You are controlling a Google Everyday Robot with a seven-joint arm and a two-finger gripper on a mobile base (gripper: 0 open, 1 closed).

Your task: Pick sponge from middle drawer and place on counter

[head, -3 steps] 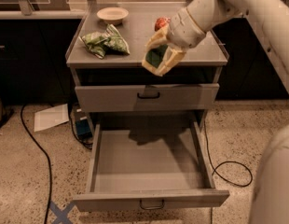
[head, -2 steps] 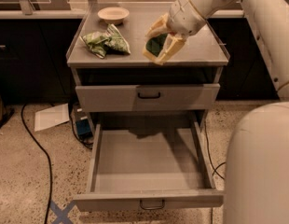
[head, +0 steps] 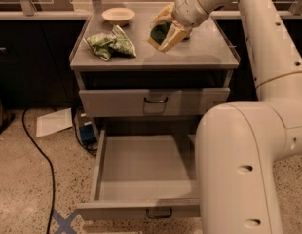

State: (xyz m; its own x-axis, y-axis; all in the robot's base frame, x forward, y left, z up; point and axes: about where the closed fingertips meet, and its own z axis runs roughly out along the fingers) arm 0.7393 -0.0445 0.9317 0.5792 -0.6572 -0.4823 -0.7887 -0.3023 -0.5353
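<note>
Green sponge [head: 160,31] is clamped tight in my gripper [head: 166,29], which has moved in from the front edge of the counter [head: 202,51] to over its middle, so the middle drawer [head: 141,165] lies empty and I think only the putting down is left.

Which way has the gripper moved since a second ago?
Yes: the gripper, holding the sponge, moved away from the front edge of the counter, farther back toward the bowl.
</note>
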